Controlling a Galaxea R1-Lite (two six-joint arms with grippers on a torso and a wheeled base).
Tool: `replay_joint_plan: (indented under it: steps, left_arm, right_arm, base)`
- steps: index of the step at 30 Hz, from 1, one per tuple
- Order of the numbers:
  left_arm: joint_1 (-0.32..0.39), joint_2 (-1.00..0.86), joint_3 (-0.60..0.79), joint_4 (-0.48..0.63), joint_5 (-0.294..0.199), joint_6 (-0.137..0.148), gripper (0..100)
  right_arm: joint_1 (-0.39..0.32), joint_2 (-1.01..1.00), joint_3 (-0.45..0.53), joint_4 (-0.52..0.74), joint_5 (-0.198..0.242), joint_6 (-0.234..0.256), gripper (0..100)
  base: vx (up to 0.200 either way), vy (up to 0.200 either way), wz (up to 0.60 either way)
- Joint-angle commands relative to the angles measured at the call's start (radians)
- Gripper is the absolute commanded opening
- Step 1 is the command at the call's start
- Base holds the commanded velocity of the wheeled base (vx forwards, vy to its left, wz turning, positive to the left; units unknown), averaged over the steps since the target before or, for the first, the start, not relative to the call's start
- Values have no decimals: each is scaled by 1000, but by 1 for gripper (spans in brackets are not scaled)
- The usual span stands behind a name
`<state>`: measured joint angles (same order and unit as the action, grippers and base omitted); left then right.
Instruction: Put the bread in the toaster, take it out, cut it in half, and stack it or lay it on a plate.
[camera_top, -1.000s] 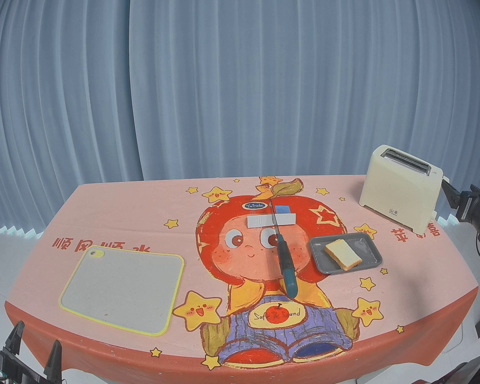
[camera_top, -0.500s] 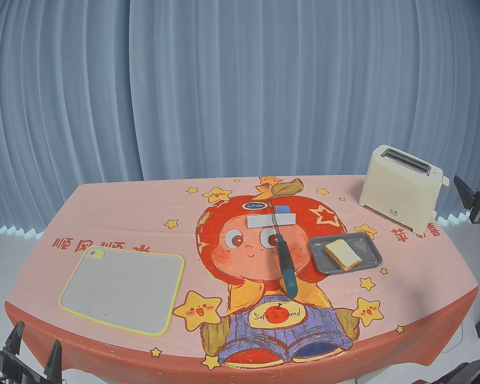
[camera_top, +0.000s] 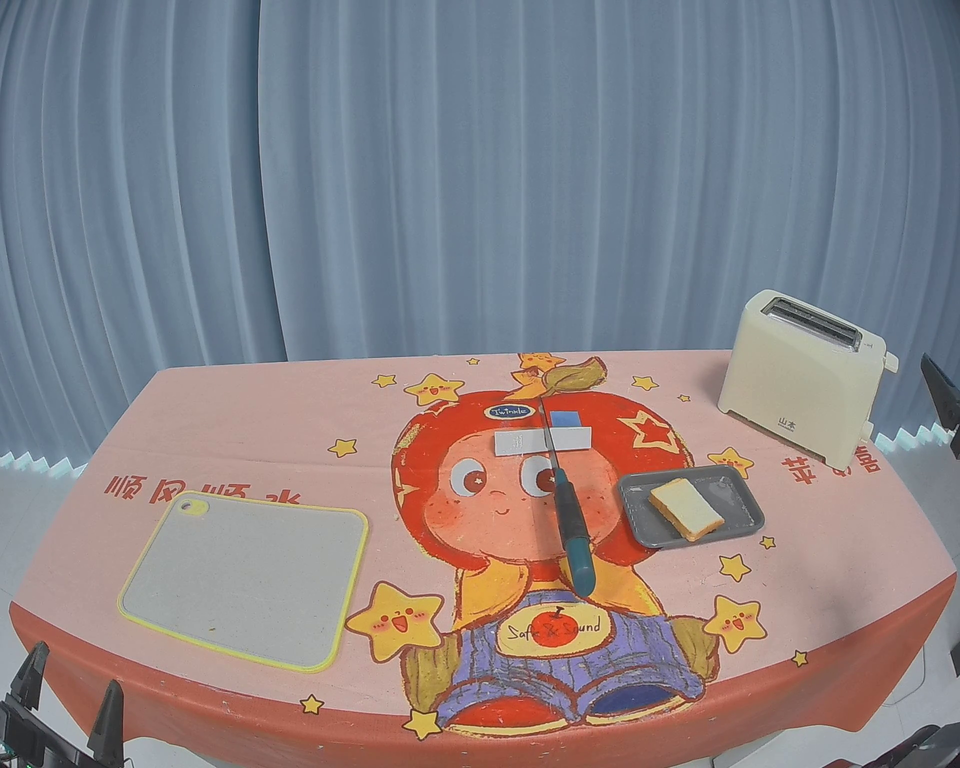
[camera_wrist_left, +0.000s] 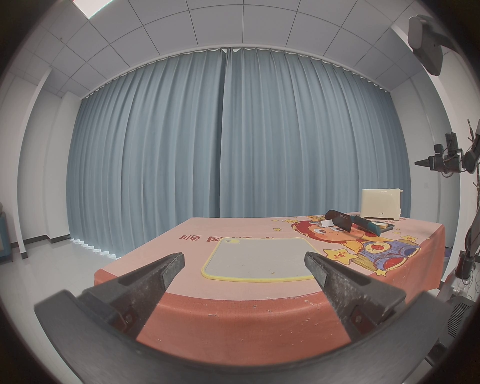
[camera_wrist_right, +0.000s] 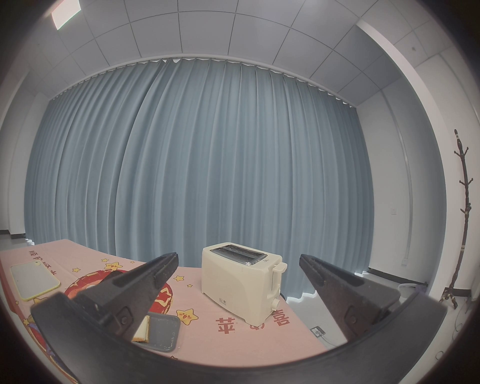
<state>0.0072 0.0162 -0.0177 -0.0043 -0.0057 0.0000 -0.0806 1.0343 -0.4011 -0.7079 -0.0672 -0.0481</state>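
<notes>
A slice of bread lies in a grey tray on the right half of the table. The cream toaster stands at the back right corner with its slots empty. A knife with a teal handle lies mid-table, its blade resting on a white block. My left gripper hangs open below the table's front left edge, facing the cutting board. My right gripper is open beyond the table's right edge, facing the toaster, well apart from it. Nothing is between either pair of fingers.
A grey cutting board with a yellow rim lies at the front left. The table has a pink printed cloth and a curved front edge. A blue curtain hangs close behind the table.
My right gripper has drawn back to the right, away from the toaster's side, until just one fingertip shows at the head view's edge. Nothing on the table has moved.
</notes>
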Motion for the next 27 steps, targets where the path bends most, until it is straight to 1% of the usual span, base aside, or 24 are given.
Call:
replay_joint_plan:
  steps: [1, 8, 14, 18, 20, 27]
  left_arm:
    - [0, -16, 18, 0, 0, 0, 100]
    - [0, -16, 18, 1, 0, 0, 100]
    - [0, -16, 18, 0, 0, 0, 100]
    - [0, -16, 18, 0, 0, 0, 100]
    - [0, -16, 18, 0, 0, 0, 100]
    - [0, -16, 18, 0, 0, 0, 100]
  right_arm:
    - [1, -22, 7, -1, 0, -3, 100]
    - [1, -43, 34, -1, 0, -4, 100]
    - [1, -74, 34, 1, 1, -4, 100]
    - [1, -88, 34, 1, 1, -21, 100]
    - [2, -108, 42, 2, 1, -42, 100]
    - [4, -143, 59, 4, 1, -56, 100]
  base:
    - [0, 0, 0]
    - [0, 0, 0]
    - [0, 0, 0]
    - [0, 0, 0]
    - [0, 0, 0]
    - [0, 0, 0]
